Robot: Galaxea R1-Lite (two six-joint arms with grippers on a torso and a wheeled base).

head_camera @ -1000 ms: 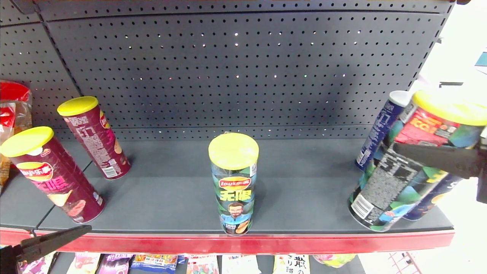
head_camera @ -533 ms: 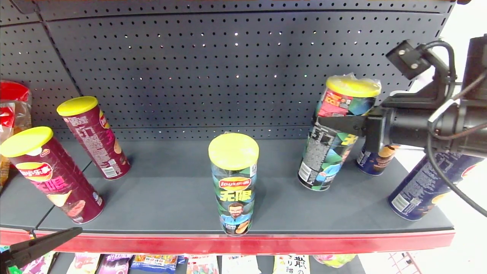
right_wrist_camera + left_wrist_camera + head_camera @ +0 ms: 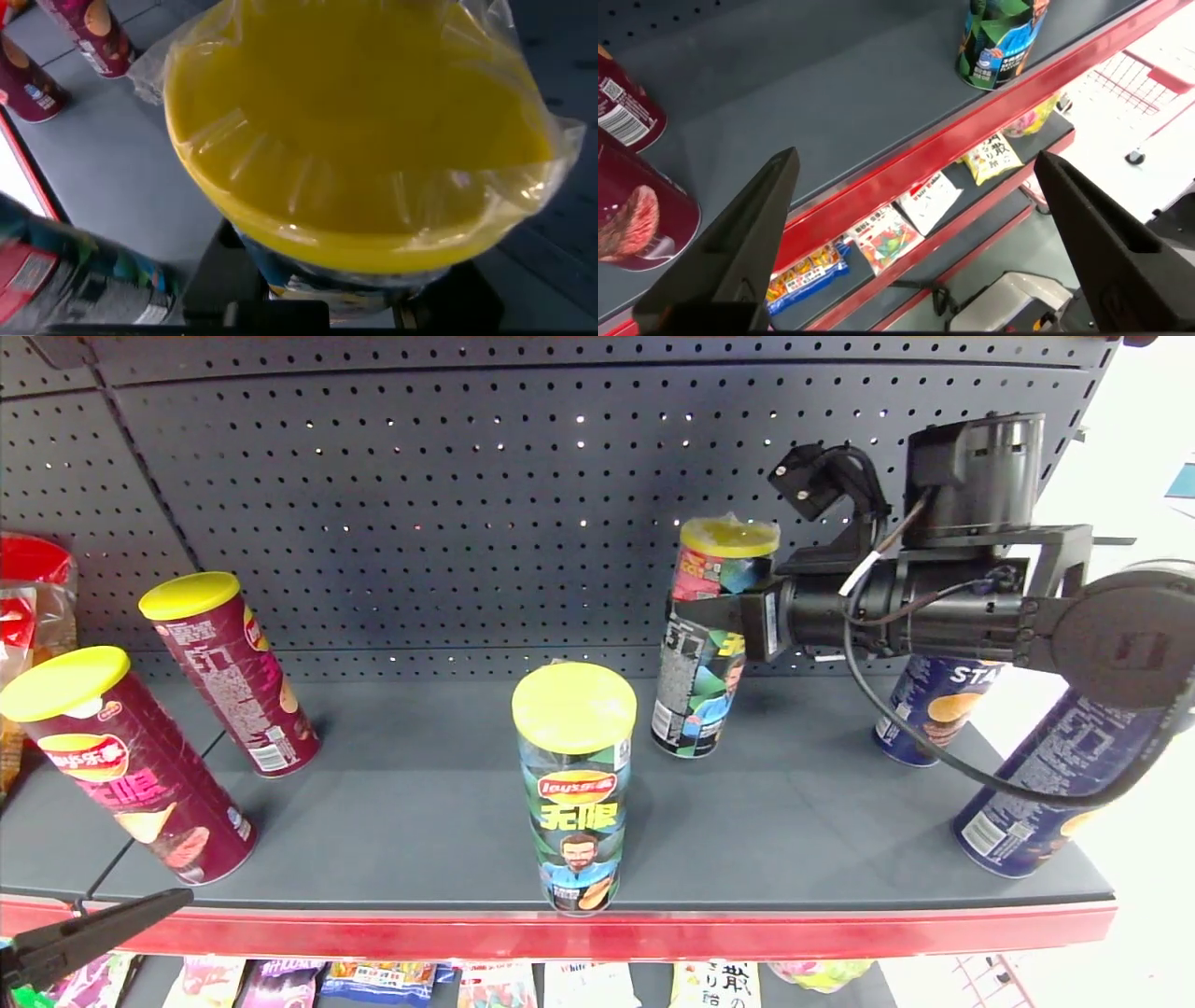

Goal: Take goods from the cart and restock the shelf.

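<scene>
My right gripper point(image 3: 717, 616) is shut on a green-and-blue chip can point(image 3: 702, 681) with a yellow lid point(image 3: 360, 140) under clear wrap. It holds the can slightly tilted near the pegboard back, right of centre, with the base at or just above the grey shelf point(image 3: 420, 803). A matching can point(image 3: 574, 784) stands upright at the shelf's front centre, also seen in the left wrist view as can point(image 3: 999, 37). My left gripper point(image 3: 915, 163) is open and holds nothing, low in front of the shelf's red front lip point(image 3: 906, 168). One of its fingers point(image 3: 93, 929) shows at the lower left.
Two maroon cans point(image 3: 233, 672) point(image 3: 121, 765) stand at the shelf's left. Two dark blue cans point(image 3: 934, 709) point(image 3: 1036, 784) stand at the right end, beneath my right arm. Snack bags point(image 3: 887, 233) lie on the level below. Bare shelf lies between the centre can and the maroon ones.
My right arm has carried the can from the shelf's right end leftward and deeper, toward the pegboard. The left gripper has barely moved.
</scene>
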